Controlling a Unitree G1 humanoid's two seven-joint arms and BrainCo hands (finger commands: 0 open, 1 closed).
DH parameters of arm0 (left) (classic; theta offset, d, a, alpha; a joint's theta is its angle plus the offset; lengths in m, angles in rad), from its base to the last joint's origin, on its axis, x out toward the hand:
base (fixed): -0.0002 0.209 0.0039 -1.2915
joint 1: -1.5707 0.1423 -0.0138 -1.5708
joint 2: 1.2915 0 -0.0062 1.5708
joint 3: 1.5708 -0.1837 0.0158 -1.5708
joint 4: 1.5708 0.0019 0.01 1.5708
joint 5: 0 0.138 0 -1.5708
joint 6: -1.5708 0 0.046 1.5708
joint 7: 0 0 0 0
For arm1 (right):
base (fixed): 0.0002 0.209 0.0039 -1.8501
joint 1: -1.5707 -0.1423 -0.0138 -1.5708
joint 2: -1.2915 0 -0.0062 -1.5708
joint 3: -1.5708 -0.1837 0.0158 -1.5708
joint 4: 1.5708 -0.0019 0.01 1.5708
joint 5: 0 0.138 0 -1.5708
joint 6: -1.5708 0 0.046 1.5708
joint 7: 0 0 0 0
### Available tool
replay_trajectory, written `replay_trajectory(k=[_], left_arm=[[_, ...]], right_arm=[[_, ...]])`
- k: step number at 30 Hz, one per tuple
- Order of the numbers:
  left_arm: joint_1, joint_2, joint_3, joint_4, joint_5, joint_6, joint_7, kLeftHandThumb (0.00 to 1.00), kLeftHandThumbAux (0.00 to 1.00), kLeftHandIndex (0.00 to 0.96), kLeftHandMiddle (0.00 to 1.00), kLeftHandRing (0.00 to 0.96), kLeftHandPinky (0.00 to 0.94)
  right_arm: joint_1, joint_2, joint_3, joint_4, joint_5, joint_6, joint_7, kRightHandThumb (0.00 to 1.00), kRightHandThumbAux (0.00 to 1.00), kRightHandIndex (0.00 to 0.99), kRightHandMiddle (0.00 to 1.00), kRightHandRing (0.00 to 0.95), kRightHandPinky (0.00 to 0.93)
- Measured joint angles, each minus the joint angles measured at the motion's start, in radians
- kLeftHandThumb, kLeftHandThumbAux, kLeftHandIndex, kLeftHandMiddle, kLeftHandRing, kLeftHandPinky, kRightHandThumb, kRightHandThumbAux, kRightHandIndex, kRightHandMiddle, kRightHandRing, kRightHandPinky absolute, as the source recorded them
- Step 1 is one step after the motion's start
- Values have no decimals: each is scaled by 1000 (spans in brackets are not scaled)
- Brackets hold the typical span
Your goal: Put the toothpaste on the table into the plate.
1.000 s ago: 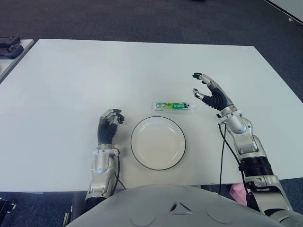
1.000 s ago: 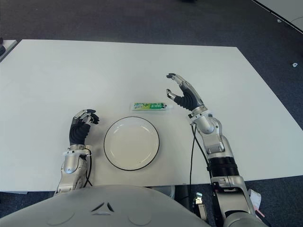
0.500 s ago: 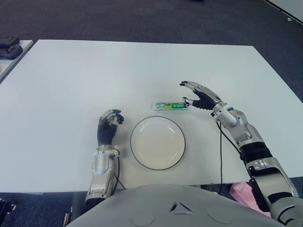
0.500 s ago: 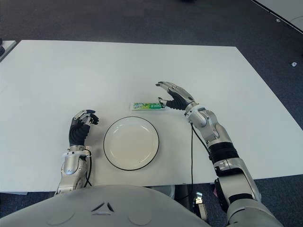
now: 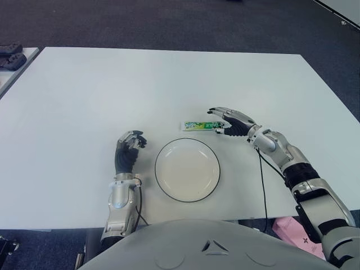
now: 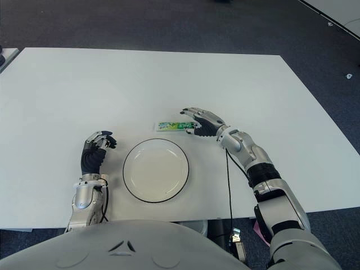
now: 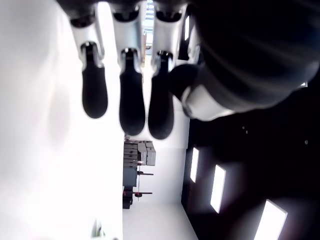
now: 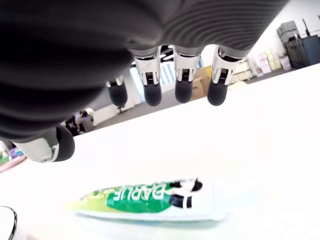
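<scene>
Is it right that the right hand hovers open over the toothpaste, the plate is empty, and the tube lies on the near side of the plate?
Not quite. The toothpaste lies on the table just beyond the far rim of the plate, not on its near side; the left eye view shows this. The rest stands: the right hand is open over the tube's right end, and the plate is empty.

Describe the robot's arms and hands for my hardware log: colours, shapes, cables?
Both arms are silver-grey metal in rounded segments with dark joint bands. The left hand and right hand have dark grey palms and silver fingers ending in black rounded tips. A thin black cable hangs along the right forearm; another loops by the left wrist.
</scene>
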Motion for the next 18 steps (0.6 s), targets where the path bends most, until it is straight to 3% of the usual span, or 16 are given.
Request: replay_trajectory(k=[18], left_arm=[[28, -1, 0, -26, -2, -11, 0, 700, 719, 430, 576, 565, 538]], right_arm=[[-80, 16, 108, 192, -53, -38, -48, 520, 385, 0, 0, 0, 0]])
